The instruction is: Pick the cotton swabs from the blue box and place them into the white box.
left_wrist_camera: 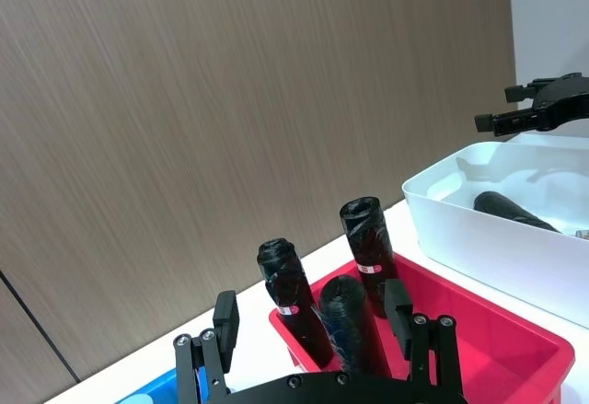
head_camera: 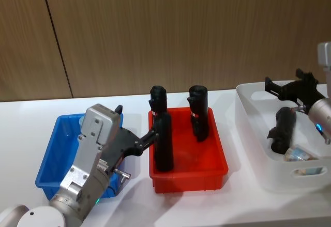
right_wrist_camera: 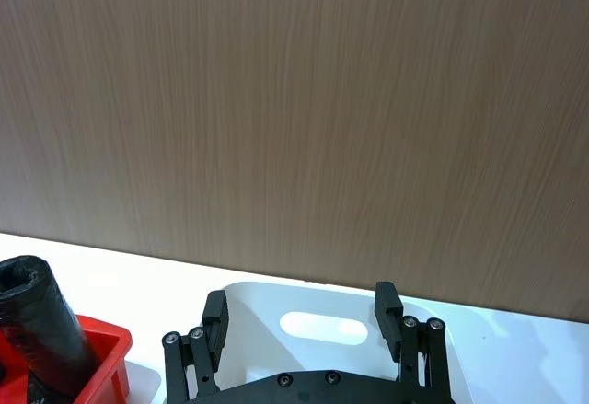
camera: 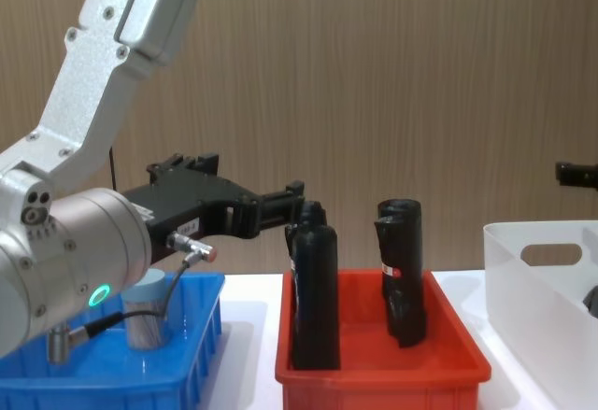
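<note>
Left arm hides most of blue box (head_camera: 54,154); one cotton swabs tub (camera: 147,315) inside, label unreadable. Another tub (head_camera: 300,154) in white box (head_camera: 248,129), partly hidden beside black cylinder (head_camera: 283,129). Left end effector (head_camera: 150,136) spread, empty, at red bin (head_camera: 217,170). Right end effector (head_camera: 282,88) spread above white box.

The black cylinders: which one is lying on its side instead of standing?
The black cylinder inside the white box, under the right gripper, lies tilted on its side. The three others stand upright in the red bin.
</note>
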Tool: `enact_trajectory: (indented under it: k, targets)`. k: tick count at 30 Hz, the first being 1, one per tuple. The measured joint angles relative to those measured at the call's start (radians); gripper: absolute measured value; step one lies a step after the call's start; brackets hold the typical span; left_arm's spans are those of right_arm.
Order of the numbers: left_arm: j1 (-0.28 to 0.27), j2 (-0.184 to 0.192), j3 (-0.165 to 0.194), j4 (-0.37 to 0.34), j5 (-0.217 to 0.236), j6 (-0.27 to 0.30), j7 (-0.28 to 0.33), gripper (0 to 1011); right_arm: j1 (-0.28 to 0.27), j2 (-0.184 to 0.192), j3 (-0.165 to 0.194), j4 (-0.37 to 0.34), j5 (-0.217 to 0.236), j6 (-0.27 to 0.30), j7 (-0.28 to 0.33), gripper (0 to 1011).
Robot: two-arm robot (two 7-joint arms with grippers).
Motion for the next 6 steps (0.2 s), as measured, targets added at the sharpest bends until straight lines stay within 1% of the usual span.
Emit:
enact_trajectory:
  k: [6]
  targets:
    - [0.000,0.000,0.000,0.000,0.000,0.000,0.000,1004,0.003,-0.001,0.001,0.009,0.006,-0.006,0.004,1002]
